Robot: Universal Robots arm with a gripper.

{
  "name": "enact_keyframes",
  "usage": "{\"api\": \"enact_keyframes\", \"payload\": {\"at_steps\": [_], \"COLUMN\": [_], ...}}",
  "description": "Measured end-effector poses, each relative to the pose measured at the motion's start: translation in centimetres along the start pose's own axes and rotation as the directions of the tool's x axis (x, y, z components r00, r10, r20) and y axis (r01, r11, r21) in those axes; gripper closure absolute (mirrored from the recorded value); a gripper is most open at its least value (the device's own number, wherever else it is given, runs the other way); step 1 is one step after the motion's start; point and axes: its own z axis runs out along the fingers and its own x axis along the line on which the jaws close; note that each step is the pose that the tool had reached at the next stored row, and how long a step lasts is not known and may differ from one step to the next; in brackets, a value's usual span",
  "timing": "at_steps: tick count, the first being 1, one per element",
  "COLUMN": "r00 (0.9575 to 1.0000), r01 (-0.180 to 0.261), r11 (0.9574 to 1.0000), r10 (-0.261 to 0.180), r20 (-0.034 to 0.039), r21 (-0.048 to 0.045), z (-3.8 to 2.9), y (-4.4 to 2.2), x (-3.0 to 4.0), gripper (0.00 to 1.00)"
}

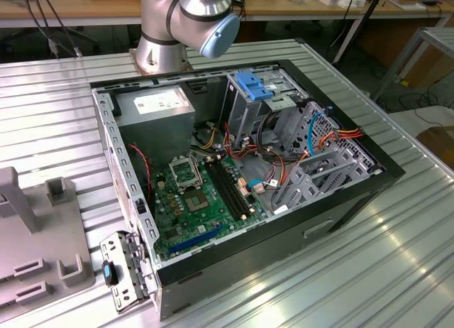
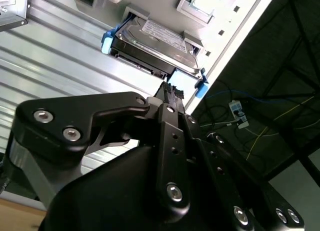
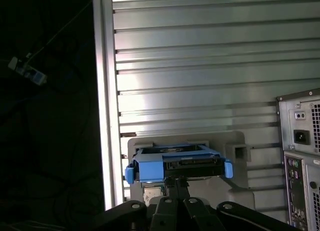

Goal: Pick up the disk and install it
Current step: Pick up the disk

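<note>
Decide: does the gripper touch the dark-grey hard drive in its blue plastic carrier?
No: the gripper is well above the hard drive.

1. The case (image 1: 355, 200) lies on the table (image 1: 397, 271), open side up.
2. In the exterior view, the arm base (image 1: 159, 51) stands at 11 o'clock from the case and the holder (image 1: 42, 264) at 8 o'clock, both on the table.
3. Inside the case, the power supply (image 1: 156, 104) sits at 10 o'clock, the board (image 1: 195, 200) at 8 o'clock and the drive cage (image 1: 312, 157) at 3 o'clock.
4. In both wrist views, the disk (image 3: 175, 161) (image 2: 150, 38) rests in the holder, near the table's edge.
5. The gripper (image 3: 176, 180) is well above the disk.
</note>
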Motion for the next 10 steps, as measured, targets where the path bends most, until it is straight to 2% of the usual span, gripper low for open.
{"api": "enact_keyframes", "payload": {"at_steps": [4,5,7,10], "r00": [0.9978,0.9951,0.9871,0.9764], "r01": [0.067,0.099,0.160,0.216], "r11": [0.9978,0.9951,0.9871,0.9764], "r10": [-0.067,-0.099,-0.160,-0.216], "r20": [-0.0030,-0.0044,-0.0071,-0.0095], "r21": [-0.0012,-0.0019,-0.0032,-0.0046], "z": [0.00,0.00,0.00,0.00], "y": [0.00,0.00,0.00,0.00], "x": [0.00,0.00,0.00,0.00], "gripper": [0.89,0.89,0.89,0.89]}}
